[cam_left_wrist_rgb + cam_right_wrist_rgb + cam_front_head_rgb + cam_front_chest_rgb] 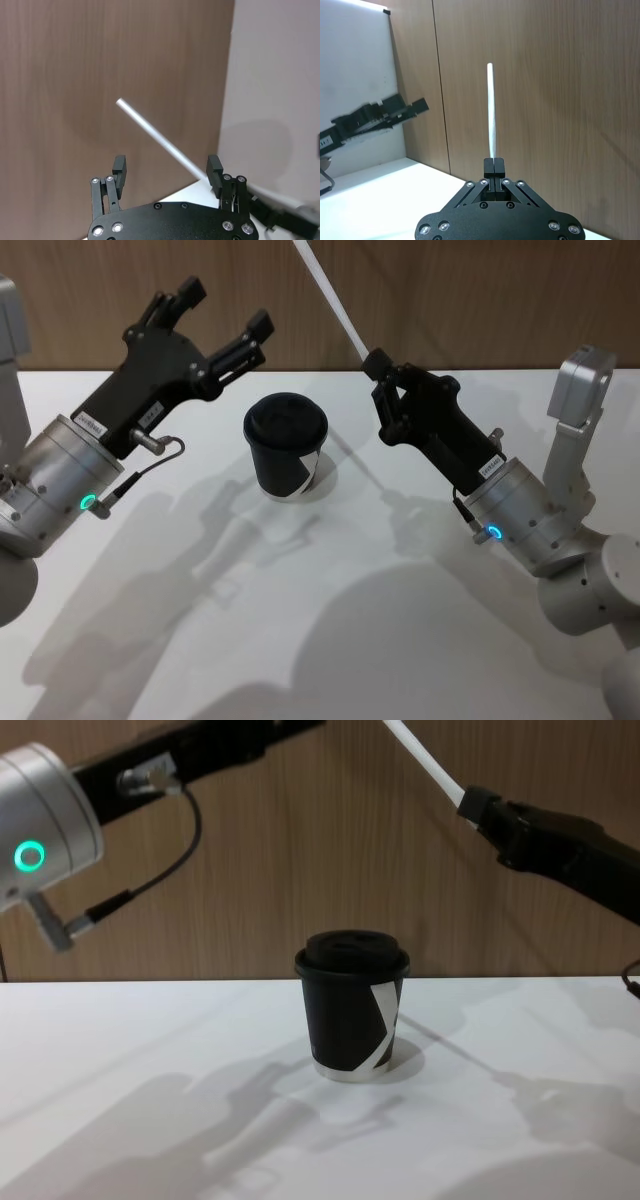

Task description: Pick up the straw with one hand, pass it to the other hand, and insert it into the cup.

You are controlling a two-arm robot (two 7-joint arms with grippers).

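The white straw [330, 292] slants up and away from my right gripper [375, 365], which is shut on its lower end, high above the table and right of the cup. From the right wrist the straw [491, 110] rises straight out of the closed right gripper [493, 162]. The black lidded cup [285, 445] stands upright on the table between the arms, with a white mark on its side [350, 1015]. My left gripper [226, 307] hangs open, above and left of the cup, apart from the straw. From the left wrist the straw [155, 135] runs beyond the open left gripper [167, 169].
The white table [200, 640] spreads wide around the cup. A wooden wall [450, 300] rises behind the table's far edge.
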